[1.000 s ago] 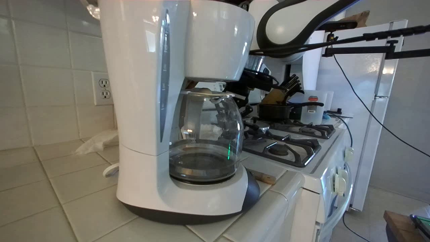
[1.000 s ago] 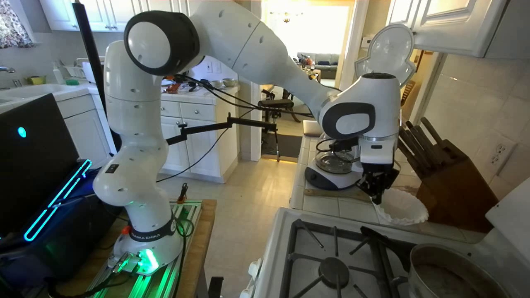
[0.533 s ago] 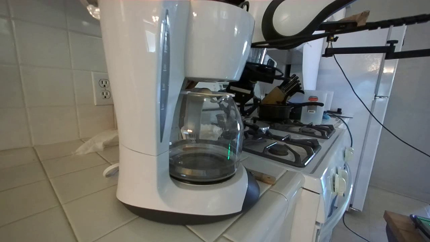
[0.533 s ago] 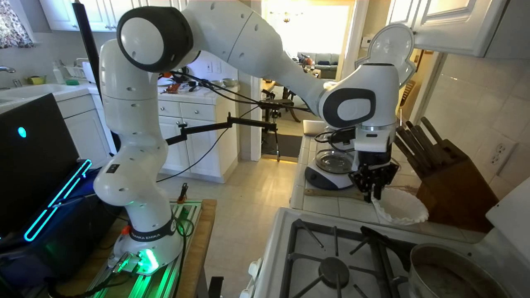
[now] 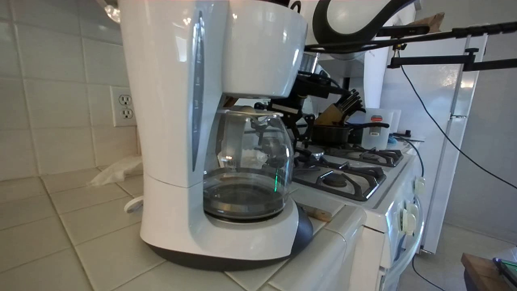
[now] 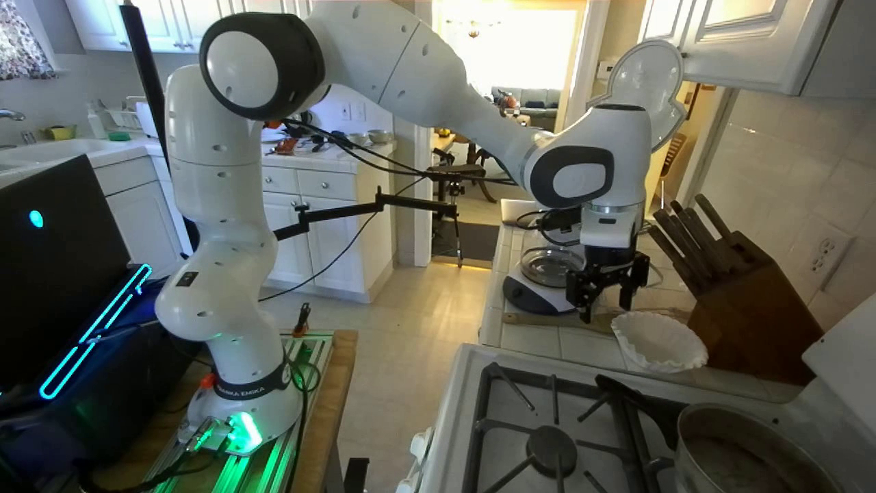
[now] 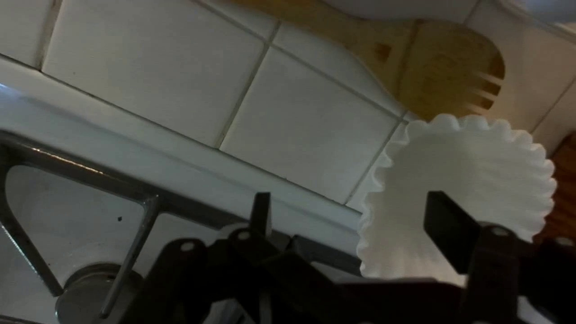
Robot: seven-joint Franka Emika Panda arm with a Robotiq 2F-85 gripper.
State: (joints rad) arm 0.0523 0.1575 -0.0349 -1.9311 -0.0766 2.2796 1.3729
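My gripper [image 6: 606, 311] hangs open above the tiled counter, just left of a white fluted paper coffee filter [image 6: 660, 342]. In the wrist view its jaws stand wide apart with nothing held. One finger [image 7: 450, 229] shows in front of the bowl-shaped filter [image 7: 454, 175]; the opposite finger is over the stove's edge. Behind the gripper stands a white coffee maker [image 5: 169, 141] with its lid [image 6: 643, 82] raised and a glass carafe [image 5: 250, 178] on its base. A wooden slotted utensil [image 7: 427, 63] lies on the counter beside the filter.
A knife block [image 6: 746, 308] stands right of the filter against the wall. Closer to the camera is the gas stove [image 6: 472, 370] with iron grates, and on it a pot [image 6: 746, 452] with a dark handle. A cable hangs along the arm near the carafe.
The jaws have gone from shut at the filter's rim to wide open. My gripper has risen and shifted left in an exterior view, leaving the filter on the counter.
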